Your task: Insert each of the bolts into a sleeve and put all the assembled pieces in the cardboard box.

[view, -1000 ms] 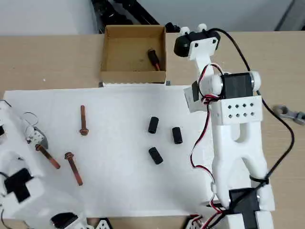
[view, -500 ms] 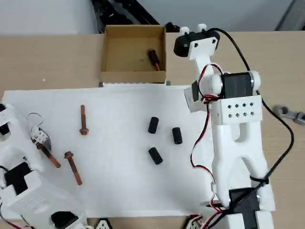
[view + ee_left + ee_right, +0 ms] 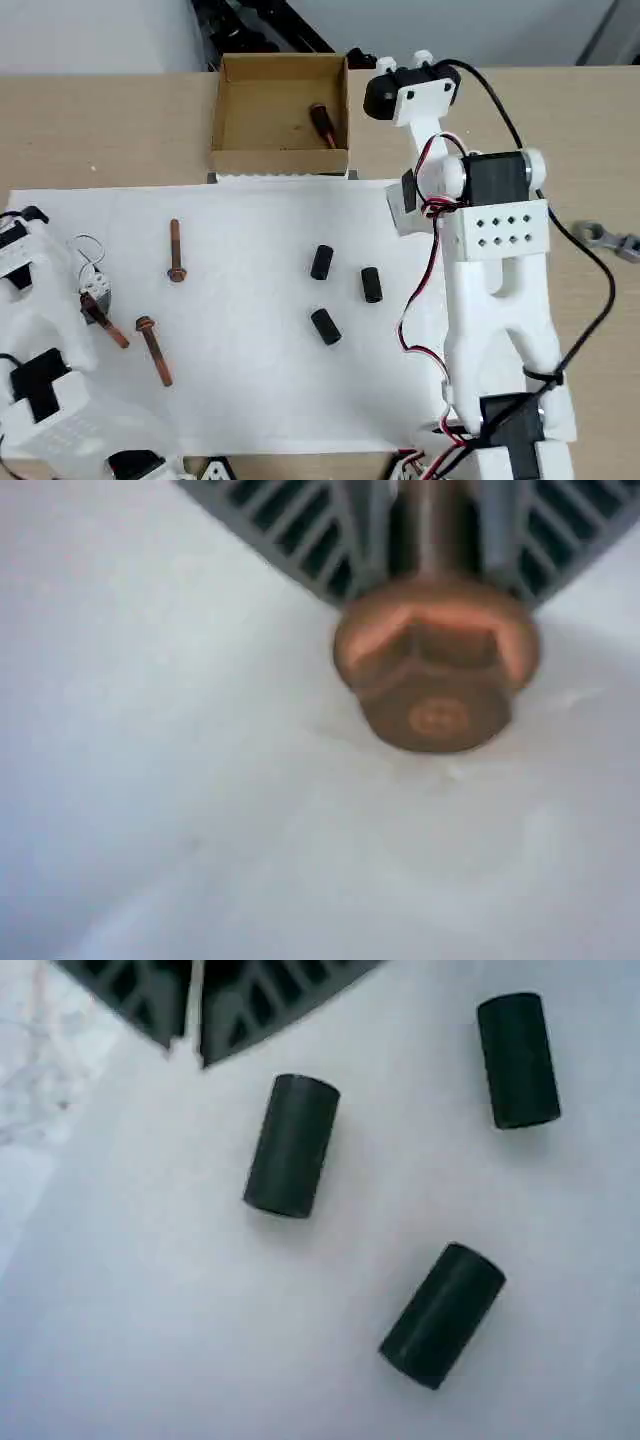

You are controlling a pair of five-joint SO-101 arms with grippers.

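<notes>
**Bolt gripped at the left, three sleeves lying free**

A copper bolt point(image 3: 435, 670) is held by the left gripper point(image 3: 95, 300) at the left edge of the white sheet point(image 3: 250, 400). The fingers are closed on its shaft, and its hexagonal head is seen very close to the sheet. Whether the head touches the sheet cannot be told. A second bolt point(image 3: 155, 350) is lying just to the right of the held one. A third bolt point(image 3: 175, 250) is lying farther off on the sheet, apart from both.

Three black sleeves are lying on their sides near the middle of the sheet: a far sleeve point(image 3: 321, 262), a right sleeve point(image 3: 371, 283) and a near sleeve point(image 3: 326, 326). They are near each other but not touching.

The right gripper point(image 3: 193, 1045) is found at the right edge of the sheet, apart from the sleeves, with its fingers brought together on nothing.

The cardboard box point(image 3: 280, 160) is placed on the wooden table point(image 3: 100, 120) just beyond the far edge of the sheet. One assembled piece point(image 3: 322, 122) is lying in its right part.
</notes>
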